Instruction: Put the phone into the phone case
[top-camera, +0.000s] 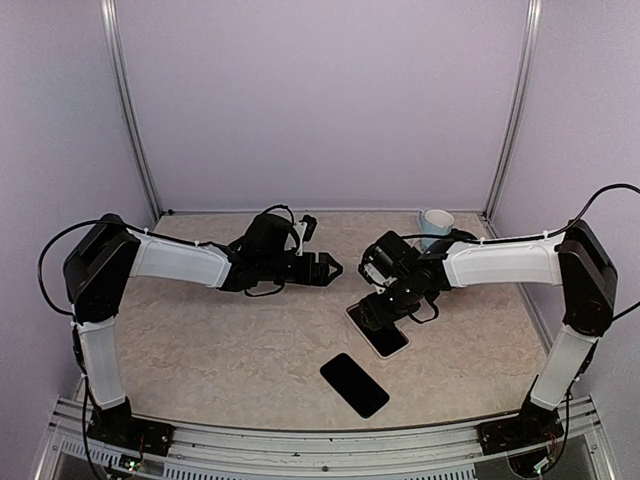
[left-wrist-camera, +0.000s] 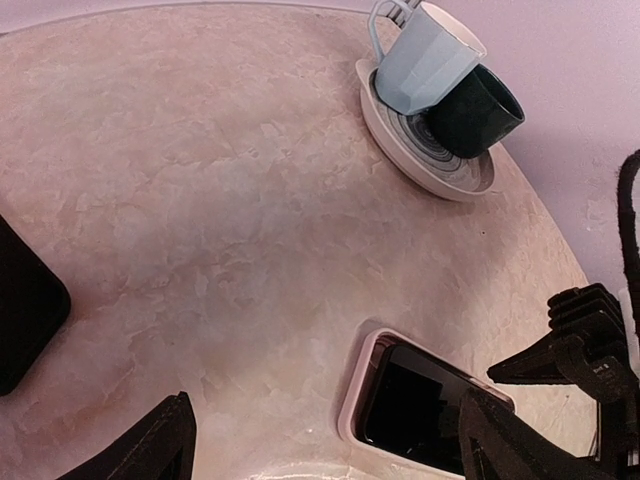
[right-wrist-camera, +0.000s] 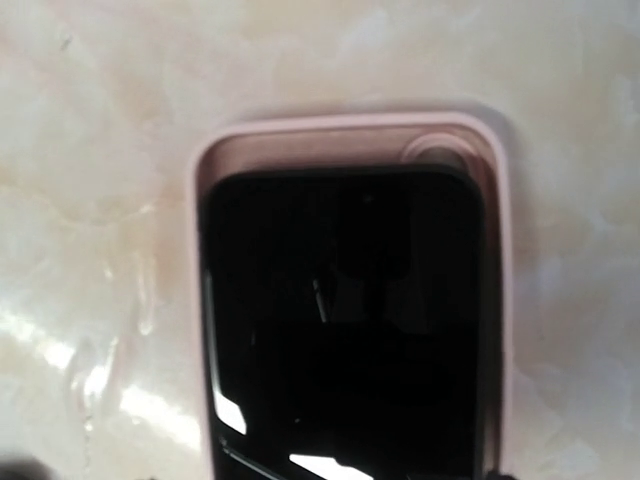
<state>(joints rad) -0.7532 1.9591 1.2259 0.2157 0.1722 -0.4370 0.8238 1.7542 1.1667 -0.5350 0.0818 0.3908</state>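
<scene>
So the phone (right-wrist-camera: 340, 330) isn't fully home in the pink phone case (right-wrist-camera: 345, 138)
It lies lengthwise inside, camera-hole end bare. My right pincer (top-camera: 382, 318) sits directly over it and I can't tell its grip. The left pincer (top-camera: 325, 268) gapes apart, off left.

Smooth marble-patterned tabletop (left-wrist-camera: 250, 200), faintly glossy, with bright glare patches. Pale pink phone case (right-wrist-camera: 330, 150) of matt, soft-looking plastic, smooth at the rim. Glossy black glass on the phone (right-wrist-camera: 340, 330), streaked with reflections. Glazed, shiny ceramic for the light blue mug (left-wrist-camera: 425, 60) and the dark mug (left-wrist-camera: 480, 110); same glaze on the ridged plate (left-wrist-camera: 410, 145). Matt black plastic jaws, finely layered. Smooth white plastic shells on the left arm (top-camera: 180, 262) and right arm (top-camera: 500, 265); bare metal rail (top-camera: 300, 440) along the near edge; matt walls (top-camera: 320, 100)
</scene>
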